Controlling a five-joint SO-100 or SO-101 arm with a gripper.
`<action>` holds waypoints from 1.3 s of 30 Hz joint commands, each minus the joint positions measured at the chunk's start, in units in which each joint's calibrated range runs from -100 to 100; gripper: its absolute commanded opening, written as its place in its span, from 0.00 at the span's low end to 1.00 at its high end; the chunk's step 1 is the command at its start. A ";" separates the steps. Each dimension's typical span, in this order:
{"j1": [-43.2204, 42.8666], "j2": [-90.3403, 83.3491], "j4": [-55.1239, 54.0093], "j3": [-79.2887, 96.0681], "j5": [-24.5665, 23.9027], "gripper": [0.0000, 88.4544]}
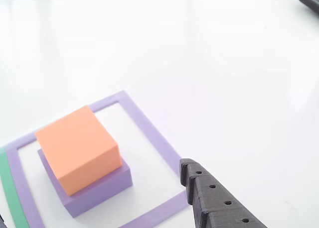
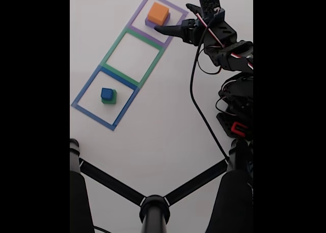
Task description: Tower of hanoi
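Orange block (image 2: 158, 12) sits on the purple block (image 2: 150, 23) inside the purple taped square (image 2: 136, 12) | gripper (image 2: 162, 30) just beside the stack, holding nothing; how far its fingers are open cannot be told | blue block (image 2: 106, 93) on green block (image 2: 112, 99), well apart in the blue square (image 2: 87, 88) | best approach, likely: square up, close on the orange sides | bare glossy white table (image 2: 168, 131), tripod legs (image 2: 153, 202) at the near end.

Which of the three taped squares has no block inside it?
The green taped square, in the middle of the row. The purple one holds the orange block; the blue one holds the blue cube.
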 commanded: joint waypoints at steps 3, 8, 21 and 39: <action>-0.83 9.15 -8.19 -6.26 0.59 0.53; -1.75 15.96 -10.95 -10.98 0.59 0.53; -5.56 24.37 -14.02 -17.07 0.59 0.52; -6.02 28.22 -14.51 -19.34 0.59 0.52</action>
